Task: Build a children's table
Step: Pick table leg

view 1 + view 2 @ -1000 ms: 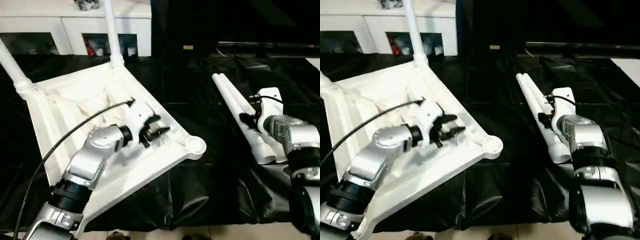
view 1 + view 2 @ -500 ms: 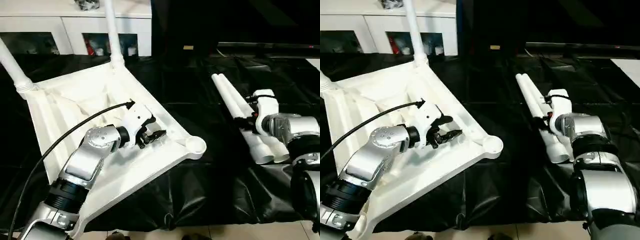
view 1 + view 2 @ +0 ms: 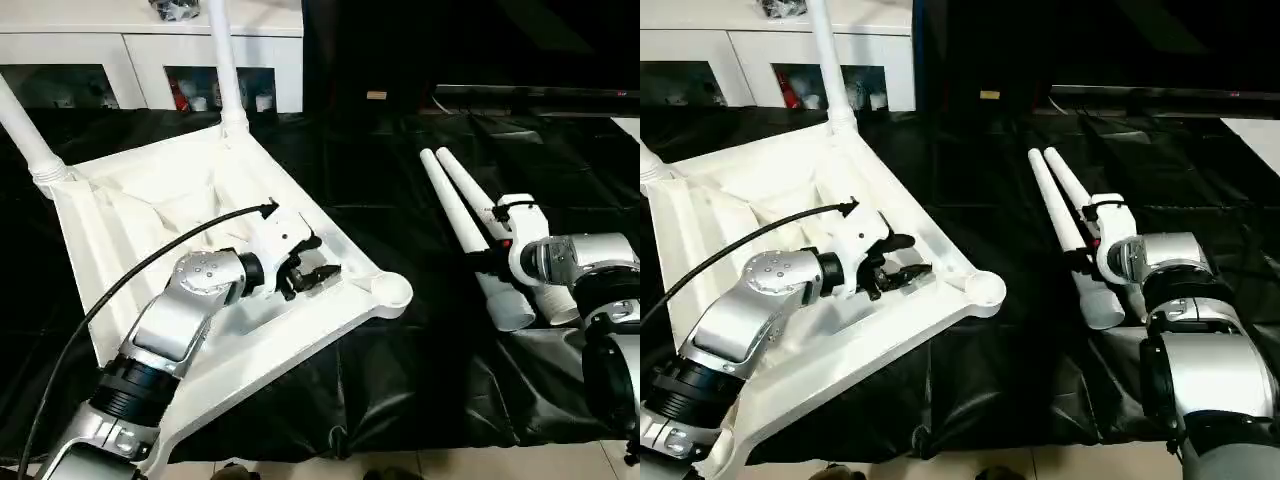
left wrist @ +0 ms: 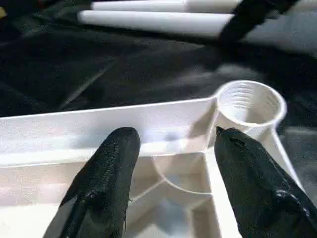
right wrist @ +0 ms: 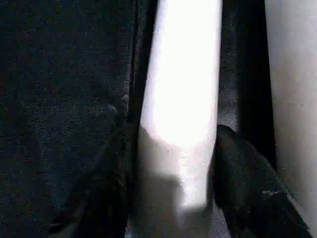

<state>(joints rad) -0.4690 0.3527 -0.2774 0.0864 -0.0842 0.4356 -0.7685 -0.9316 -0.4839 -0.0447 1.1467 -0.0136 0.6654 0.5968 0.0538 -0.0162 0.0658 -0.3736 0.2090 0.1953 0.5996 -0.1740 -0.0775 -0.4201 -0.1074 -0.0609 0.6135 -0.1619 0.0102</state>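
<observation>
2 loose legs [image 3: 470, 225]; right jaws [image 5: 173, 163] pinch 1; left jaws [image 4: 173, 158] spread, empty.

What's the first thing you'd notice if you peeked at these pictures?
The big white tabletop lying upside down on black sheeting, two legs already sticking up from its far corners. The left gripper hovers open near the empty corner socket. To the right, the right gripper closes around one of two loose legs.
</observation>
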